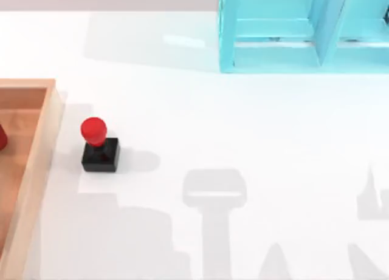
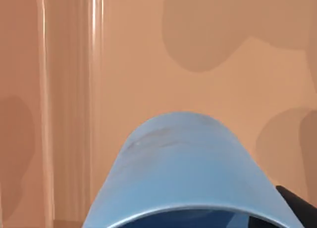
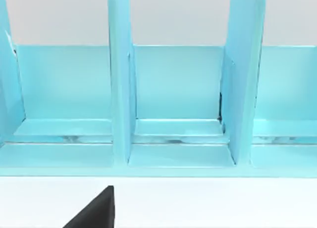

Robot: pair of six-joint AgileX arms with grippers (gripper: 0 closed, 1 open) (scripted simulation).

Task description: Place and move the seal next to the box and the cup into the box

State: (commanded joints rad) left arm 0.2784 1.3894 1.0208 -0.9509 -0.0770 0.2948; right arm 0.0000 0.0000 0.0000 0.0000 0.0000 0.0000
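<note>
Left wrist view: cup [image 2: 181, 168] above box [image 2: 223, 65] floor.

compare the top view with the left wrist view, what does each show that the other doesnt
Top view alone: the seal standing upright on the white table just right of the box wall, apart from it, and the turquoise shelf unit at the far edge. Left wrist view alone: the blue cup close up over the wooden floor, with a dark tip of the left pincer's finger beside it. Both share the light-brown box.
</note>
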